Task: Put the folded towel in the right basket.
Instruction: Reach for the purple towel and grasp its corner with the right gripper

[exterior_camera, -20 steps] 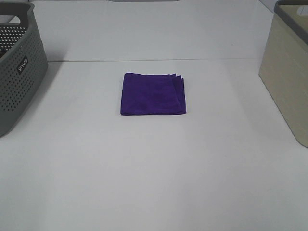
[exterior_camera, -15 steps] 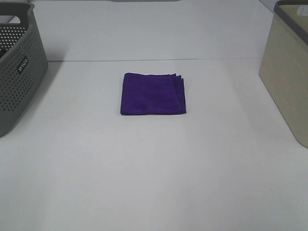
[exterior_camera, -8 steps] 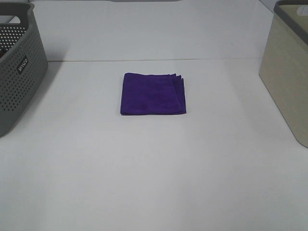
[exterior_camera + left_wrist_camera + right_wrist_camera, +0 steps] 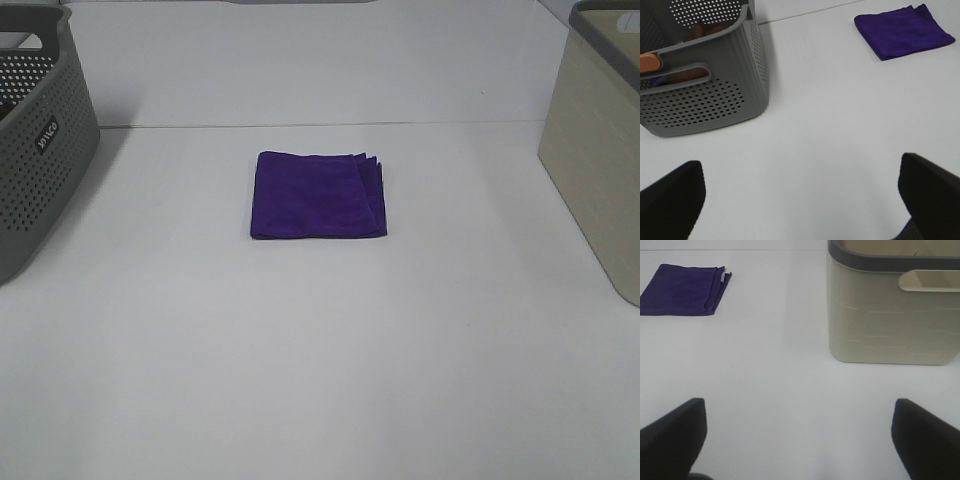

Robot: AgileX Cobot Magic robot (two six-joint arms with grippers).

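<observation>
A folded purple towel (image 4: 317, 195) lies flat in the middle of the white table; it also shows in the left wrist view (image 4: 903, 31) and the right wrist view (image 4: 684, 290). The right basket (image 4: 603, 140) is beige with a dark grey rim and stands at the table's right edge; the right wrist view (image 4: 892, 305) shows it close by. Neither arm shows in the high view. My left gripper (image 4: 800, 197) is open and empty, far from the towel. My right gripper (image 4: 800, 440) is open and empty, between towel and basket.
A grey perforated basket (image 4: 35, 130) stands at the left edge; the left wrist view (image 4: 700, 75) shows brown and orange items inside it. A seam line (image 4: 320, 125) crosses the table behind the towel.
</observation>
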